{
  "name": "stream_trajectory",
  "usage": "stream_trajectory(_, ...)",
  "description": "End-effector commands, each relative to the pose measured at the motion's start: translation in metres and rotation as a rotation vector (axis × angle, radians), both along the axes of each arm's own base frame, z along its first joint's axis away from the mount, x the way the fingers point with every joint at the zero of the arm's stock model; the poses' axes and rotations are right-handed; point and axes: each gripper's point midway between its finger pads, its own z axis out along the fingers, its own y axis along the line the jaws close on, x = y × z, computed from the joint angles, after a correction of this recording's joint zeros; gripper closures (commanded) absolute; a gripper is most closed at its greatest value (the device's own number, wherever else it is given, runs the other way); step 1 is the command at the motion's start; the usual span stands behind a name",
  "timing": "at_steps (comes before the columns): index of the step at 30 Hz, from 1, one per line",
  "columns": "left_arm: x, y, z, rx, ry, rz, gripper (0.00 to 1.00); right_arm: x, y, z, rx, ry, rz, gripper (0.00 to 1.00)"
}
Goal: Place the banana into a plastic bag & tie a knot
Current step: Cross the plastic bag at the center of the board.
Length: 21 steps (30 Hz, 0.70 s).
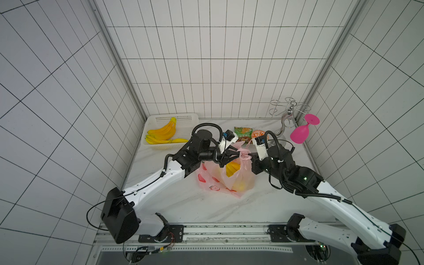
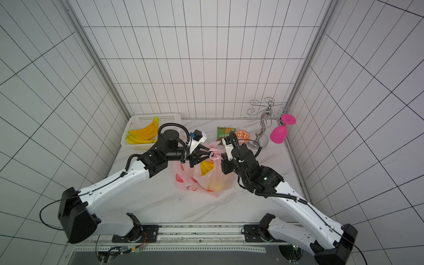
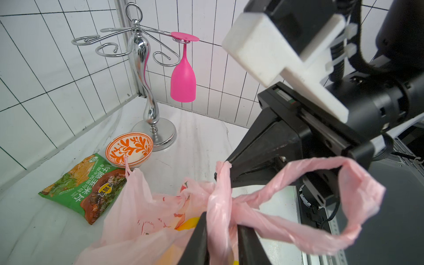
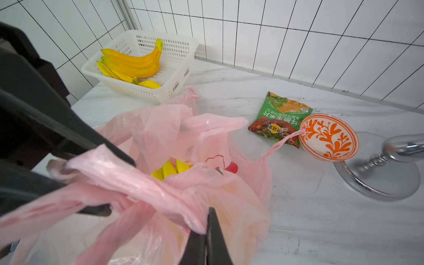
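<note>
The right gripper (image 4: 207, 220) pinches one bag handle (image 4: 160, 195); the left gripper (image 3: 221, 221) stands parted around the other — centre that strand between the jaws, close, pull taut.

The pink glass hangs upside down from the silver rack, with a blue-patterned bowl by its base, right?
Not blue: the bowl is orange-patterned, as the left wrist view shows. The pink glass does hang upside down from the silver rack, bowl by its base.

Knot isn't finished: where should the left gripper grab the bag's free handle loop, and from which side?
Likely the handle loop at its twisted neck by the crossing, where the film bunches narrow; come from the robot's left, jaws across the strand.
</note>
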Motion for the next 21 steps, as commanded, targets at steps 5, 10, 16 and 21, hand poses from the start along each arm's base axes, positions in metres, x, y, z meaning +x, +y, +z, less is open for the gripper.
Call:
stream_trajectory(5, 0.01, 0.001, 0.012, -0.028, -0.04, 0.054, 0.77, 0.007, 0.004, 0.061, 0.089, -0.101, 0.005, 1.0)
stream_trajectory(10, 0.018, 0.006, 0.023, -0.08, -0.039, 0.1, 0.79, 0.009, -0.001, 0.041, 0.056, -0.062, -0.027, 1.0)
stream_trajectory(16, 0.02, 0.006, 0.019, -0.099, -0.008, 0.086, 0.91, 0.005, -0.005, 0.031, 0.037, -0.032, -0.033, 1.0)
stream_trajectory(21, 0.029, 0.009, 0.02, -0.105, 0.001, 0.126, 0.97, -0.014, 0.009, 0.019, 0.057, 0.043, 0.066, 1.0)
